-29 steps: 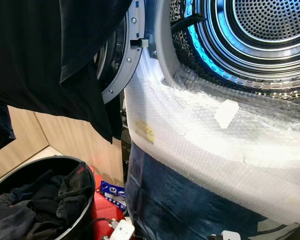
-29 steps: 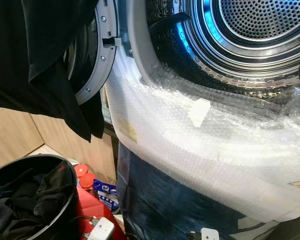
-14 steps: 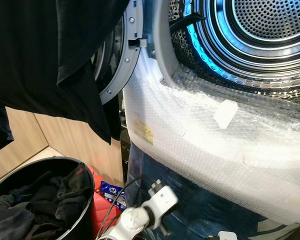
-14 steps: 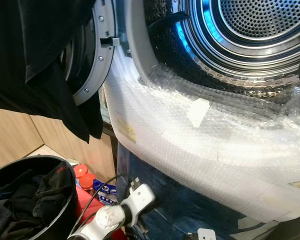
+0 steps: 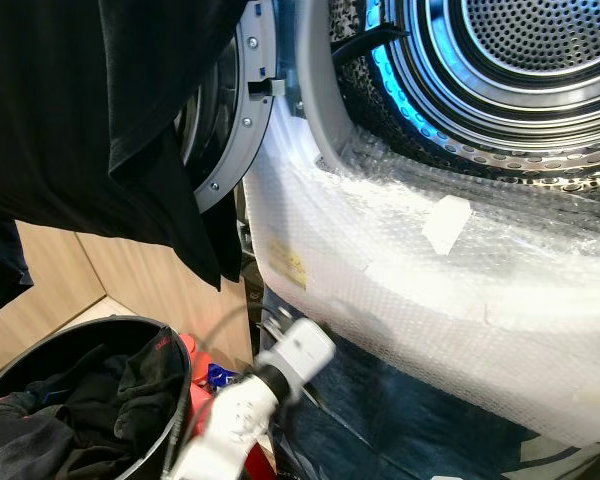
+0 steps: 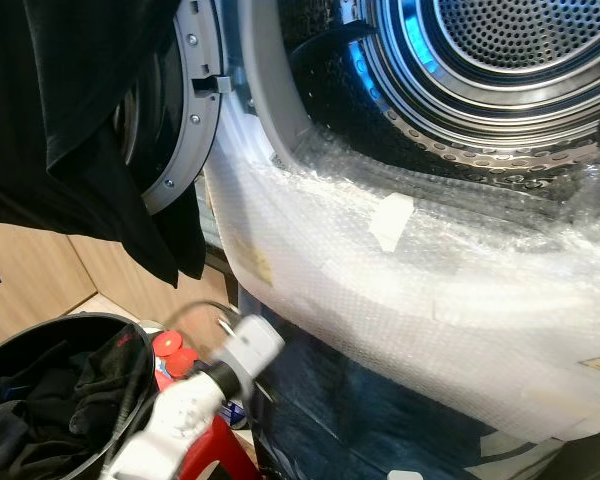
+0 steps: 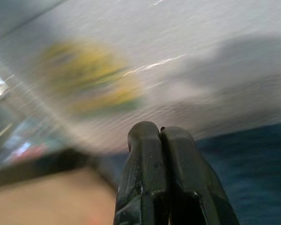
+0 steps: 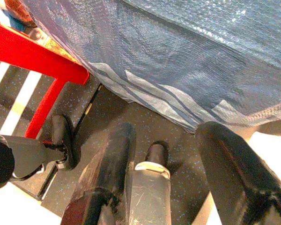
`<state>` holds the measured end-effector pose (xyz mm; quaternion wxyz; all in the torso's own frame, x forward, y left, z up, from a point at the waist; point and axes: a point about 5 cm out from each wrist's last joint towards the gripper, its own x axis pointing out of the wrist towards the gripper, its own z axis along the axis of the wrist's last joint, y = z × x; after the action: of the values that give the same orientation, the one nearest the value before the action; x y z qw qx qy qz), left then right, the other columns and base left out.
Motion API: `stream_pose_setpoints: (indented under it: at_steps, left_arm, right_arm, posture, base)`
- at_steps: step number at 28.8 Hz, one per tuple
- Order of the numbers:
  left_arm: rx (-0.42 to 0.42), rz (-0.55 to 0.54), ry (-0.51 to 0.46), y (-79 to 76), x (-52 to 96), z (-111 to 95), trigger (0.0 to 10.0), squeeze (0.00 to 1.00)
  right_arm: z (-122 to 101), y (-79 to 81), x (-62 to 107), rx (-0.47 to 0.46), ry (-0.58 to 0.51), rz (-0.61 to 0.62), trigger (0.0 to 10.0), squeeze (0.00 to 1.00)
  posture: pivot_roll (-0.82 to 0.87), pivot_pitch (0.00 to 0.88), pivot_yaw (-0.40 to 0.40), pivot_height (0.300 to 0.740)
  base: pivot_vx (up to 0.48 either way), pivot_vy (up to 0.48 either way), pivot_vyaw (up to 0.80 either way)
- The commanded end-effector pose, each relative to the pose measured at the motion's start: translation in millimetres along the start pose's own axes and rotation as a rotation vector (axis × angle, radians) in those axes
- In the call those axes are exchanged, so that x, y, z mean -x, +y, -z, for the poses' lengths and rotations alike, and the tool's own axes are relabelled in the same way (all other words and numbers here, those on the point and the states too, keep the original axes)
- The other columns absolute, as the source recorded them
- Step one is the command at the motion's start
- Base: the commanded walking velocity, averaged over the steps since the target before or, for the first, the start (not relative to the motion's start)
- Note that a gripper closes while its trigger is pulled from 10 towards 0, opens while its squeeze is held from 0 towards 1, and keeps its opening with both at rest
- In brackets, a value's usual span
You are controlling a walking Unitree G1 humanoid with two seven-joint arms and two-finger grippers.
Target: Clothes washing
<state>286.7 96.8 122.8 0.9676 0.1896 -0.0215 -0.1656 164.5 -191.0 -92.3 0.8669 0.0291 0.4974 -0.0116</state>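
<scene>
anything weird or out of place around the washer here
Yes. The front of the washing machine below its open drum is wrapped in white bubble wrap patched with tape, odd for a machine in use. A black garment hangs in front of the open round door, hiding much of it. Dark clothes sit in the black round basket.

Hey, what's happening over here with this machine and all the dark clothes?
A robot is doing laundry. Its left arm is raised in front of an open washing machine whose front is wrapped in bubble wrap, with the left gripper shut and holding nothing. A black garment hangs over the open door, and more dark clothes sit in a black basket on the floor. The lit drum looks empty. The right gripper is open, pointing at the floor.
</scene>
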Motion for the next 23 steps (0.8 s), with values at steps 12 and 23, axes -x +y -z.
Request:
stream_pose_setpoints:
  at_steps: [12,23]
  left_arm:
    - [0.400,-0.570,0.340,98.8,43.8,41,10.0,1.00]
    - [0.453,-0.638,0.387,116.6,54.1,45,10.0,1.00]
  right_arm:
    - [-2,1.3,-0.4,0.047,0.001,-0.011,10.0,0.00]
    - [-1,0.1,-0.1,0.056,0.004,-0.015,10.0,0.00]
  posture:
    - [0.08,0.000,0.015,0.740]
    - [0.09,0.000,0.009,0.740]
  base:
    - [0.000,0.000,0.00]
    - [0.000,0.000,0.00]
